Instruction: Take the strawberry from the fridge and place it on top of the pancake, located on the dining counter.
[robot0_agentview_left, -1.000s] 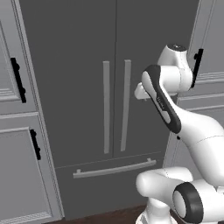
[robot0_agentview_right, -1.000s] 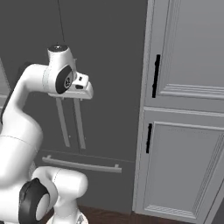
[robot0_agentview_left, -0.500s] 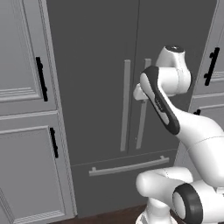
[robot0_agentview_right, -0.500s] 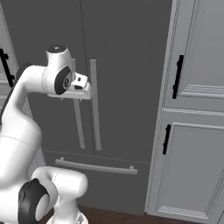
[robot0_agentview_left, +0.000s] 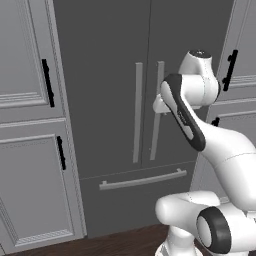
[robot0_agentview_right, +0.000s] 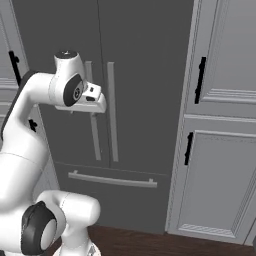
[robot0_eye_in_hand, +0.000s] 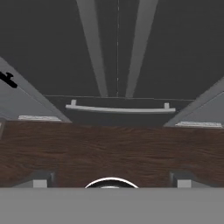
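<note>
The fridge stands shut, its two long handles side by side at the middle seam and the drawer handle across the lower front. Light grey cabinets flank it. The gripper, released and holding nothing, hangs in front of the fridge doors near the handles, not touching them. Compared with a second ago, the whole picture has shifted: the fridge sits further right in the left base view and looks slightly smaller.

Light grey panelled cabinets with black handles above dark wood floor.
</note>
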